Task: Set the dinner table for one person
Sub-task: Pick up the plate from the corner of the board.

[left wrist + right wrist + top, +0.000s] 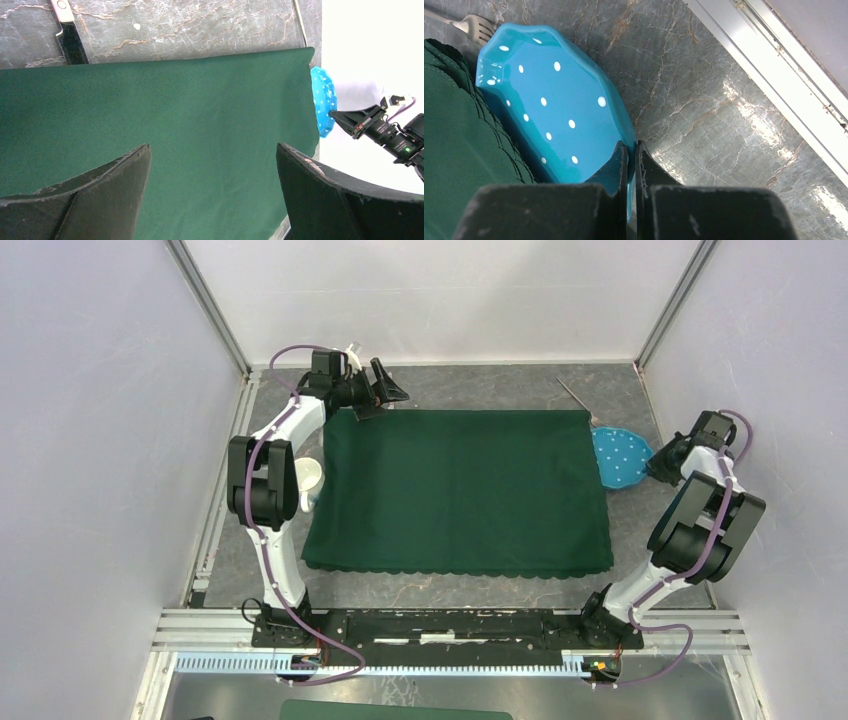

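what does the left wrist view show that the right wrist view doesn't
Only the left wrist view: a knife lying on the dinner table beyond the green cloth, the open left gripper, and the right gripper seen from the side at the edge of the blue plate. Only the right wrist view: the fork tines, the metal rail along the table's edge, and that gripper shut on the plate's rim. Both: the plate, the cloth and the table.
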`<state>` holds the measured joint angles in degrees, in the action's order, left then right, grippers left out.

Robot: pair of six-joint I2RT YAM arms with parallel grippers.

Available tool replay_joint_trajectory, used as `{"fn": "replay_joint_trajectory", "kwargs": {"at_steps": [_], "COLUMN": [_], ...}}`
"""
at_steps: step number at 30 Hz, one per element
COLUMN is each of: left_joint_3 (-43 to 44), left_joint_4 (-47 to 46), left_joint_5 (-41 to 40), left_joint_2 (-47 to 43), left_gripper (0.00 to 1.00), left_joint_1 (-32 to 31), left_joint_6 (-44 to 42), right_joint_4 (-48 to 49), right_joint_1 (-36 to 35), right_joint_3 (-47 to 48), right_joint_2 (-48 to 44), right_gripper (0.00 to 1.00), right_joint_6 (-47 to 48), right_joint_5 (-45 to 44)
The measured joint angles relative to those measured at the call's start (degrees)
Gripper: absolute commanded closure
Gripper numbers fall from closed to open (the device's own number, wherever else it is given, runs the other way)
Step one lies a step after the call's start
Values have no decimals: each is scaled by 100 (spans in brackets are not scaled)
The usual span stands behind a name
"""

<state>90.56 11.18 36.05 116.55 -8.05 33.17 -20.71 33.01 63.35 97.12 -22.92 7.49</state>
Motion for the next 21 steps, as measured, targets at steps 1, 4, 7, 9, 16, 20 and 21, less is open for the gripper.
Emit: {"fn": "replay_joint_trajectory", "kwargs": {"at_steps": [1, 4, 7, 9, 16, 20, 21], "left_joint_3": [0, 0, 0, 0, 0, 0, 0], "left_joint_4": [-13, -52, -72, -83, -103, -105, -105], "left_joint_5": [0, 0, 0, 0, -9, -13, -13], "left_joint_2": [0, 0, 0, 2, 0, 2, 2], "left_gripper": [0, 0, 0, 0, 0, 0, 0], "left_joint_1": [0, 0, 0, 0, -2, -7, -7], "left_joint_6": [2, 7, 17, 26, 44, 46, 46], "right_joint_4": [-37, -197, -470, -555, -890, -997, -999], "right_joint_1": [0, 0, 0, 0, -2, -2, -2], "right_joint_3": [48, 260, 715, 1003, 1663, 1915, 1930], "right_joint_2": [17, 81, 264, 372, 389, 389, 387], "right_gripper": [100, 100, 100, 100, 100, 100, 100], "right_joint_6": [15, 81, 199, 245, 374, 398, 396], "right_joint_5": [0, -4, -13, -9, 22, 66, 85]}}
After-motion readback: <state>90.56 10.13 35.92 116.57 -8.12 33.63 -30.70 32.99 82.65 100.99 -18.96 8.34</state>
